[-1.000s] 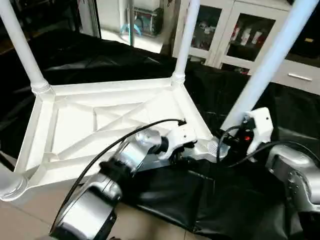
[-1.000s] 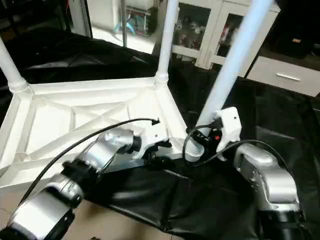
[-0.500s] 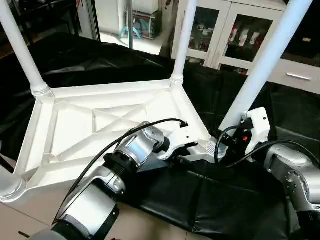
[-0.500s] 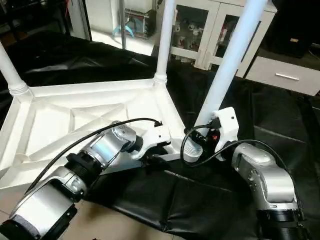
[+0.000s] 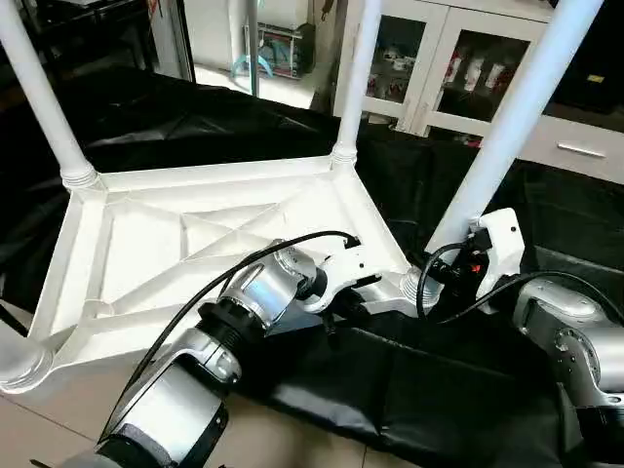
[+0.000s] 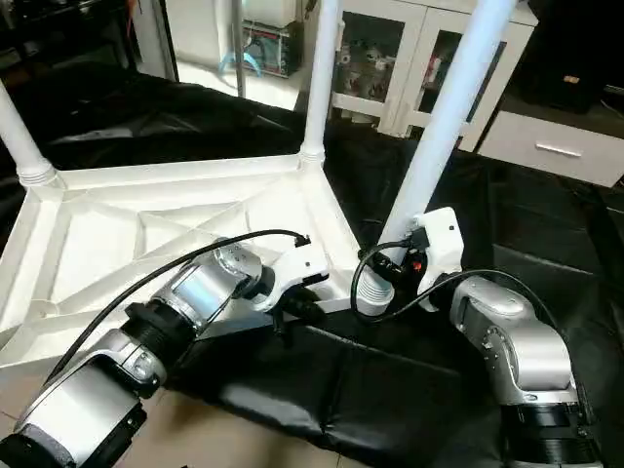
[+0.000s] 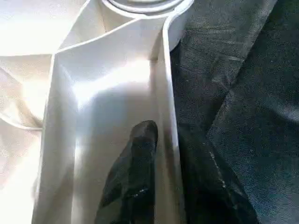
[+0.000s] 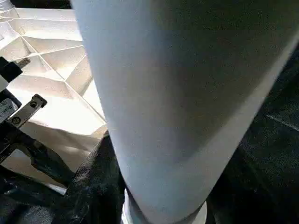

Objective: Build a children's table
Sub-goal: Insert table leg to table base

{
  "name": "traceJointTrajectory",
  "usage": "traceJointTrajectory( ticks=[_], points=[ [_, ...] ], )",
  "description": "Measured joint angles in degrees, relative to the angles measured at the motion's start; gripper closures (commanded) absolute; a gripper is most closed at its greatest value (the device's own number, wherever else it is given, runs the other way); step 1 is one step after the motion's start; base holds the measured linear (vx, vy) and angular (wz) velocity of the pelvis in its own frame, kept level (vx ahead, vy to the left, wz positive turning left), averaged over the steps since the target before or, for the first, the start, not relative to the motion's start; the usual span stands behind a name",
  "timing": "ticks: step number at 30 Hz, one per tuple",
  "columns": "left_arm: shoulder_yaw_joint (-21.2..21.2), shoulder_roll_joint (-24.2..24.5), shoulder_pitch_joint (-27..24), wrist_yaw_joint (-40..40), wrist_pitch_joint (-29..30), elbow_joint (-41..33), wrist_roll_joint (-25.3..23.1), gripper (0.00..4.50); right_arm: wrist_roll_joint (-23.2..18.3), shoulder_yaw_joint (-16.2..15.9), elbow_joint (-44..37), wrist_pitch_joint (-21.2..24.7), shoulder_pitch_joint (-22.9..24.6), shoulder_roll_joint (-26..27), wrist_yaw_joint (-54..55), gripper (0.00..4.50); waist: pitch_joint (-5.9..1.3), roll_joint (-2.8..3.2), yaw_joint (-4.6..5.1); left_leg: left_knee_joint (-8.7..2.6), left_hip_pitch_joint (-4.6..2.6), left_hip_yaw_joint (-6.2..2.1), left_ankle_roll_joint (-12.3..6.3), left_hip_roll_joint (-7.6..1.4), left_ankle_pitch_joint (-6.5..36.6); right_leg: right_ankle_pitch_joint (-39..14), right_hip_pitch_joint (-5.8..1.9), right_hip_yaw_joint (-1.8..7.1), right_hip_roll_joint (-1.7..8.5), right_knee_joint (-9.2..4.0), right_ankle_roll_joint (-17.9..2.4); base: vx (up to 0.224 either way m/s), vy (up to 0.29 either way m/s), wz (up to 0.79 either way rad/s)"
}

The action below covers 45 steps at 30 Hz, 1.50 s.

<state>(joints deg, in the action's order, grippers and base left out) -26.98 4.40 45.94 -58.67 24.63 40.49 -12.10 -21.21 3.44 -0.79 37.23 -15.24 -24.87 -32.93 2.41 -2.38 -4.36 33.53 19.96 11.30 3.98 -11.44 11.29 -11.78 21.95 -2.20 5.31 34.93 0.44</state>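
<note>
While the upturned white plastic rectangular tabletop point(image 5: 185, 244) lies on black sheeting point(image 5: 429, 390), all four long white tube legs stand in its corners.
Change: left gripper point(image 5: 343, 304) has narrowed onto the tabletop's near rim, one finger point(image 7: 135, 168) inside, one outside.
Meaning: rim is probably braced.
Right gripper point(image 6: 402, 278): closed around nearest leg point(image 5: 507, 127); grip unclear.
Room: glass-fronted white cabinets point(image 5: 458, 68) behind.

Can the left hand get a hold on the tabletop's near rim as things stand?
Probably yes: the left hand already straddles the tabletop rim, one finger inside the wall, one outside, with nothing between.
</note>
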Motion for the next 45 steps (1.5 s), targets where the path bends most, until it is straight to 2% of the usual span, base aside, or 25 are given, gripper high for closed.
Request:
traceJointTrajectory(
  ticks=[2,5,9,20,25,27,31,33,35,36,40,45],
  points=[
    [-0.1,0.0,-0.2,-0.2,0.2,-0.5,0.0,4.01,0.1,0.0,0.0,0.0,0.0,0.0,0.0,2.65,-0.02,0.03,0.02,0.01,0.01,0.0,0.0,0.0,0.0,0.0,0.0,0.01,0.0,0.0,0.0,0.0,0.0,0.0],
    [-0.4,0.2,-0.3,-0.4,0.4,-1.0,-0.1,4.38,0.1,-0.1,0.0,0.0,0.0,0.0,0.0,2.65,-0.02,0.02,0.11,0.0,0.01,0.0,0.01,0.0,0.0,0.0,-0.01,0.0,0.0,0.0,0.1,0.0,0.0,0.0],
    [-0.7,0.2,-1.1,0.3,0.6,-2.0,-0.2,4.5,0.2,-0.3,0.0,0.0,0.0,0.0,0.0,2.65,-0.06,0.01,0.13,-0.03,0.01,-0.03,0.01,0.0,0.0,0.0,-0.02,-0.01,0.0,0.0,0.2,0.0,0.0,0.0],
    [-0.2,-0.1,-1.1,1.6,0.6,-1.9,0.1,4.5,0.6,-0.1,0.1,0.0,0.0,0.1,0.0,2.65,-0.11,0.1,0.15,-0.04,0.07,-0.03,0.01,0.0,0.0,-0.3,-0.02,0.01,0.01,-0.03,0.6,0.0,0.0,0.0],
    [0.0,0.2,-1.1,1.6,0.4,-1.6,0.3,4.5,1.0,-0.6,0.6,-0.4,-0.5,0.3,0.0,2.65,-0.12,0.11,0.48,-0.1,0.07,-0.03,0.01,0.0,0.0,-0.3,0.0,0.0,0.01,-0.05,0.6,0.0,0.0,0.0],
    [1.3,0.2,-0.8,2.4,-0.5,0.1,1.0,4.5,2.1,-0.9,2.8,-1.4,-1.9,1.9,1.1,2.65,-0.16,0.16,0.96,-0.15,0.06,-0.04,0.01,0.02,0.0,-0.3,-0.03,0.01,0.01,-0.09,0.6,0.0,0.0,0.0],
    [4.5,-1.2,1.1,7.3,-2.2,5.6,1.4,4.5,5.0,-0.5,10.9,-6.0,-7.1,8.9,11.2,2.66,-0.23,-0.01,2.35,-0.42,0.09,-0.22,0.05,0.06,0.0,-0.3,-0.01,-0.17,-0.01,-0.51,0.7,0.0,0.0,0.0],
    [6.9,-3.4,3.9,12.7,-2.4,11.0,1.4,4.5,7.2,0.8,20.3,-12.0,-12.8,15.3,21.4,2.66,-0.27,-0.28,3.3,-0.43,0.22,-0.41,0.09,0.1,-0.1,-0.3,0.21,-0.34,0.0,-0.92,0.7,0.0,0.0,0.0],
    [8.8,-5.5,5.9,17.0,-2.3,14.7,1.8,4.5,8.7,1.3,27.0,-16.3,-16.7,18.5,28.6,2.66,-0.28,-0.42,4.06,-0.41,0.65,-1.19,0.13,0.48,-0.1,-0.3,0.28,-0.51,0.0,-1.46,0.6,-0.038,0.043,-0.18],
    [9.4,-6.6,6.6,19.0,-2.1,15.9,2.0,4.5,9.7,1.2,29.3,-17.8,-17.8,19.2,31.3,2.66,-0.32,-0.47,4.25,-0.41,0.59,-1.24,0.13,0.56,-0.1,0.1,0.27,-0.49,-0.01,-1.86,0.3,0.0,0.0,0.0],
    [10.6,-7.5,8.2,22.0,-2.2,18.6,2.9,4.5,10.9,1.7,34.1,-20.6,-21.1,21.3,35.6,2.66,-0.35,-1.5,4.27,-0.24,0.49,-1.11,0.08,0.72,-0.1,1.5,0.28,-0.19,0.05,-1.85,-0.1,0.0,0.0,0.0],
    [12.0,-7.8,10.0,24.1,-3.2,21.0,3.0,4.5,12.2,1.9,40.8,-24.1,-25.6,22.6,38.4,2.66,-0.35,-1.64,4.2,-0.59,0.64,-1.08,0.1,0.58,-0.1,1.6,0.66,-0.32,-0.04,-1.8,0.0,0.0,0.0,0.0]
  ],
)
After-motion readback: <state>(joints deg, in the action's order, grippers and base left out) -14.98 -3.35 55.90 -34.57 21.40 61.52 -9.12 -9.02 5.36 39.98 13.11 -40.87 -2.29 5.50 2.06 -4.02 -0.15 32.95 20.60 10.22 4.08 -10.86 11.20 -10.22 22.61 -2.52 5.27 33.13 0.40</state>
